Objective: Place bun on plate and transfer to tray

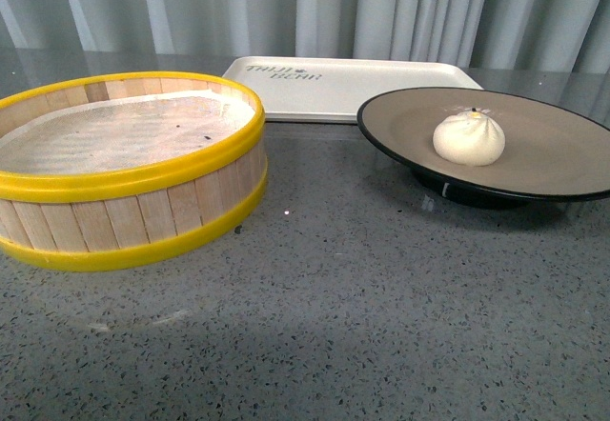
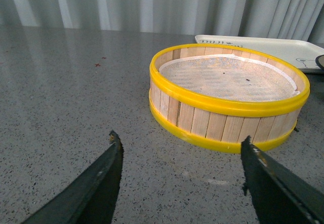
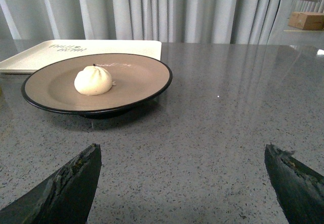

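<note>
Grey speckled countertop (image 1: pixel 381 326) runs back to pale pleated curtains (image 1: pixel 381 11) in the front view, where neither arm shows. A yellow-rimmed wooden steamer basket (image 1: pixel 143 213), lined with white paper, stands at the left. The tray (image 1: pixel 362 92) lies behind it, close to the curtains. The plate (image 1: pixel 562 154) stands at the right, its far rim overlapping the tray's near edge in the picture. The bun (image 1: pixel 469 138) sits upright on the plate, a little off centre. From the left wrist, the left gripper (image 2: pixel 180 138) is over the countertop with its dark fingers spread wide and holding nothing, the basket just ahead of them. From the right wrist, the right gripper (image 3: pixel 182 146) is likewise spread wide and empty. It is short of the plate, which carries the bun, with the tray beyond.
</note>
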